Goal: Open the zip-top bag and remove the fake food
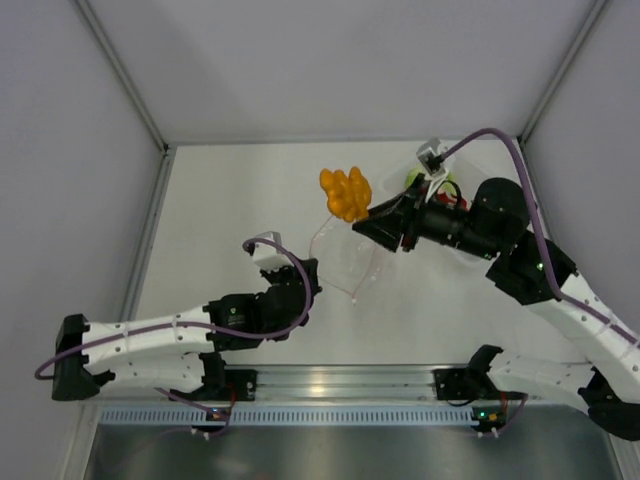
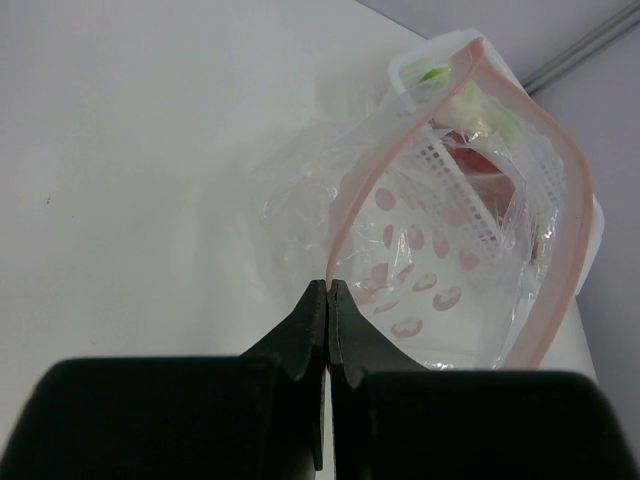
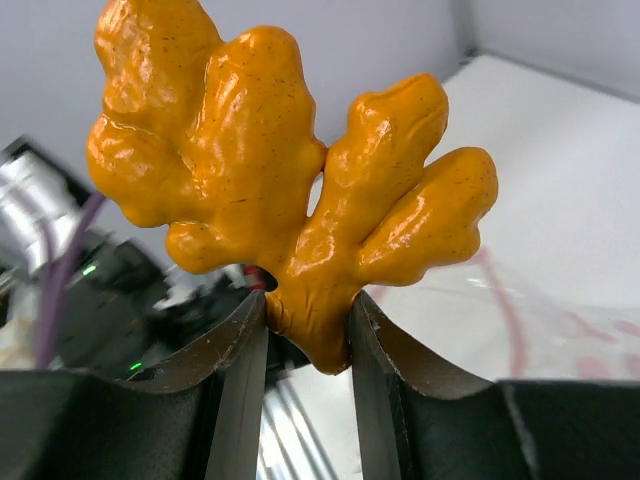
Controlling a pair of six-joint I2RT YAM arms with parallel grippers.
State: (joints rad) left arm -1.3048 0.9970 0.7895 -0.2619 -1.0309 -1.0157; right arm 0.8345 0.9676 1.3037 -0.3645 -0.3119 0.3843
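The left fingers [image 2: 326, 305] are pressed fully together on the pink-red zip strip [image 2: 352, 195] of the zip-top bag [image 1: 345, 258], pinching one lip of its mouth. The bag lies about mid-desk, a little nearer the near edge than the far one. Its mouth gapes wide, with the strip curving round in a loop. The clear, crinkled plastic carries pink oval spots, and the holed side of a white basket shows through it.

The right fingers [image 1: 370, 216] are parted only as far as the stem of an orange knobbly fake-food piece [image 3: 290, 180]. They grip it by its narrow lower end, with the lobes fanning out above. It is held up off the desk [image 1: 230, 200], beyond the bag on the side towards the far edge.

Through the bag's plastic a red piece [image 2: 478, 165] shows. A green-and-white piece [image 2: 433, 75] sits by the white basket towards the right edge. Whether either one lies in the bag or behind it, I cannot tell.
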